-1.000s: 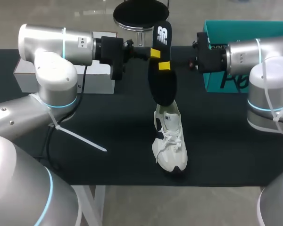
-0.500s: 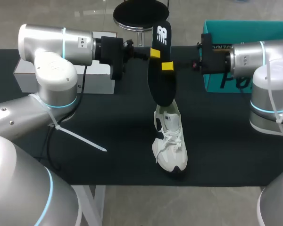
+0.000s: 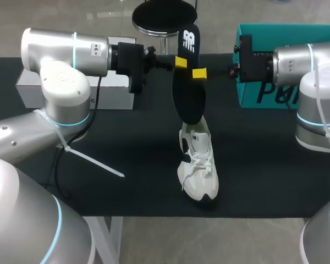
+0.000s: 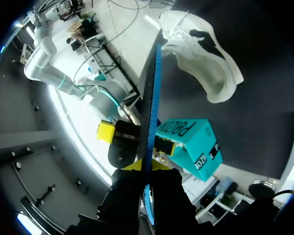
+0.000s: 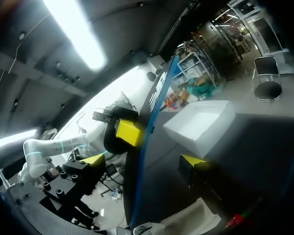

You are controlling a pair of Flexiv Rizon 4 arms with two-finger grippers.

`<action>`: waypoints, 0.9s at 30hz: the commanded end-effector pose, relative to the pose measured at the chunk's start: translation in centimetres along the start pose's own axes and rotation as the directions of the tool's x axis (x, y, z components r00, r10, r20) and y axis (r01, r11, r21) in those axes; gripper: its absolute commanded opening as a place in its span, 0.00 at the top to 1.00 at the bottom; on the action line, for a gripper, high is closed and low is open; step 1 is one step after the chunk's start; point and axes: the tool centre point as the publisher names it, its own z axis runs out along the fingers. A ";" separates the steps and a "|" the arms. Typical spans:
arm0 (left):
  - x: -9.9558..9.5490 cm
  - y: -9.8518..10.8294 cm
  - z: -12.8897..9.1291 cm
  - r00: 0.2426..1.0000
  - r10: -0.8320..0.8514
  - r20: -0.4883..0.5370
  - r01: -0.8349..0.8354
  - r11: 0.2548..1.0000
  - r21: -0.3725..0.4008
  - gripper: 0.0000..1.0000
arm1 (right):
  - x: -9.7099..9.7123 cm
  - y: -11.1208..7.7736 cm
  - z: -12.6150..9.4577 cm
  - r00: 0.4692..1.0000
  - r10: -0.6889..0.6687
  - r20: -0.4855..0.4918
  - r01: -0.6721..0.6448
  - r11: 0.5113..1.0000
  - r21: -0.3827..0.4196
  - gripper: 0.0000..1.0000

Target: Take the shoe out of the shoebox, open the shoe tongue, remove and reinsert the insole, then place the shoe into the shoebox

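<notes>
One black insole [image 3: 188,93], a long flat foam tongue with a printed heel, stands upright in the air, its lower end at the opening of the single white laced mesh sneaker [image 3: 198,168] on the black worktop [image 3: 126,143]. The left claw [image 3: 179,62] pinches the insole. The right claw [image 3: 198,73] is spread astride its edge. One teal cardboard shoebox [image 3: 253,96] sits behind the right claw, and one white box [image 3: 118,96] by the left arm.

A black table [image 3: 126,143] is stretching across the whole head view, with a pale leg [image 3: 115,239] standing under its near edge. A white box [image 3: 30,92] is sitting at its far left side.
</notes>
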 end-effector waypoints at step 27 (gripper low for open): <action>0.2 -0.1 0.2 1.000 -0.013 0.001 0.013 1.000 0.020 0.69 | -0.4 0.7 0.5 1.000 -0.021 -0.010 0.021 1.000 0.016 1.00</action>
